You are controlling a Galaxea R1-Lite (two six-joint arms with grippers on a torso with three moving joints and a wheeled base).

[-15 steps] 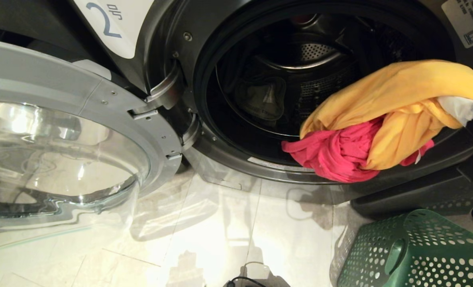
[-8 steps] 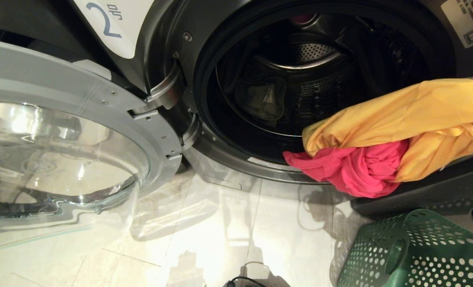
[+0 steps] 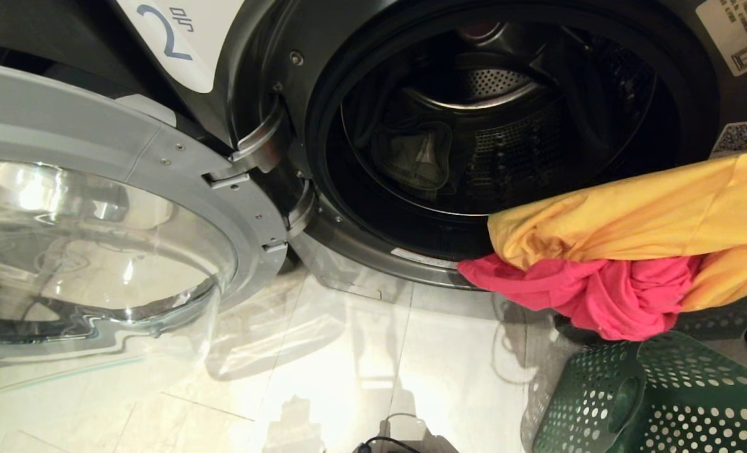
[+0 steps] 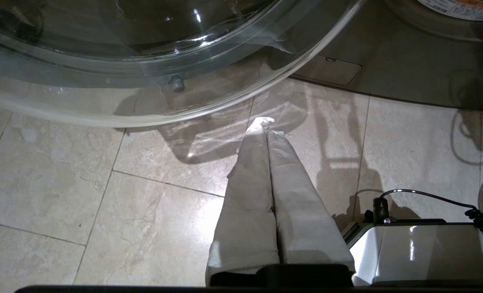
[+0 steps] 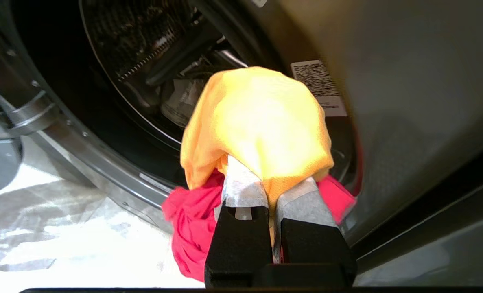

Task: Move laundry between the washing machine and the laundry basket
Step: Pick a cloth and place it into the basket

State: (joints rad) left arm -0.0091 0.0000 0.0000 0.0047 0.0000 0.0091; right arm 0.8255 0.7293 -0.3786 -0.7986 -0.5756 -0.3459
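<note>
**Meanwhile: yellow and red laundry held outside the drum, above the basket**

Head view: the washing machine [image 3: 474, 126] fills the upper part of the frame, its drum open and dark, with a grey-green garment [image 3: 414, 157] lying deep inside. Its glass door [image 3: 96, 251] stands swung open at the left, under a white label bearing the numeral 2 [image 3: 172, 38]. At the right edge a yellow-orange garment [image 3: 650, 214] stretches in from off-frame, with a red garment [image 3: 606, 296] bunched beneath it; both hang in front of the drum's lower rim, just above the green laundry basket [image 3: 662, 402] in the lower right corner. Pale floor tiles [image 3: 348, 365] fill the bottom centre.

Left wrist view: the left gripper [image 4: 265, 122] hangs over the tiles near the door's glass bowl, its cloth-covered fingers [image 4: 253, 183] pressed together and empty. A black coiled cable [image 4: 481, 219] lies at the right, beside the robot's white base [image 4: 420, 252].

Right wrist view: the right gripper [image 5: 272, 179] has its fingers [image 5: 241, 191] clenched on the yellow-orange garment, which bulges over their tips at centre frame. Red cloth hangs on both sides below. Behind it are the drum opening and a small printed code label [image 5: 316, 81] on the machine's front.
</note>
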